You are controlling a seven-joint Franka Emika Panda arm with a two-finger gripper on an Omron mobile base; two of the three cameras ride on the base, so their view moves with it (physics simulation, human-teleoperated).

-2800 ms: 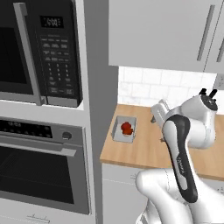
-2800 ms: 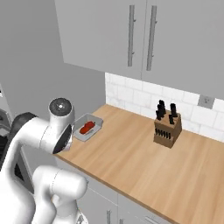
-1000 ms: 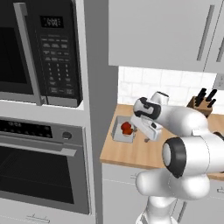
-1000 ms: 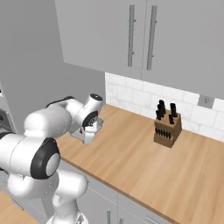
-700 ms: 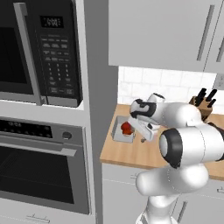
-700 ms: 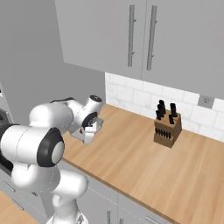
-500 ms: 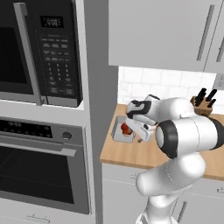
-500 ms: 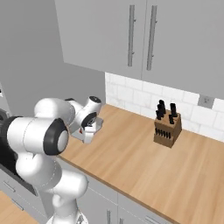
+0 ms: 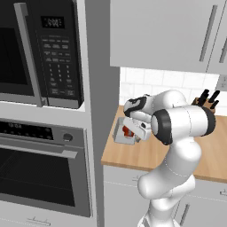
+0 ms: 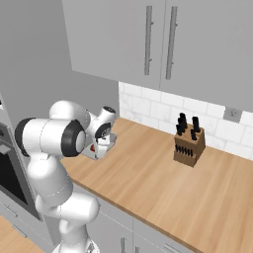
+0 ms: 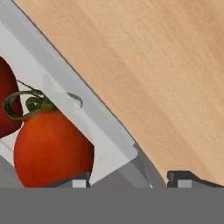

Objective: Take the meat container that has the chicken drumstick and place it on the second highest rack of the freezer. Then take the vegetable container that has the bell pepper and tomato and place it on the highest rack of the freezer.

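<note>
At the counter's left end, the gripper straddled the vegetable container's rim.
Fingertips mostly cut off; whether they clamped it was unclear; one red vegetable partly hidden.

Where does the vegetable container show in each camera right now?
Left base view: vegetable container at centre, on the counter's left end, partly behind the arm.
Right base view: left of centre, its wall peeking past the arm.
Hand view: its pale rim runs diagonally, red vegetable inside.
Shared landmark: wooden counter.
</note>
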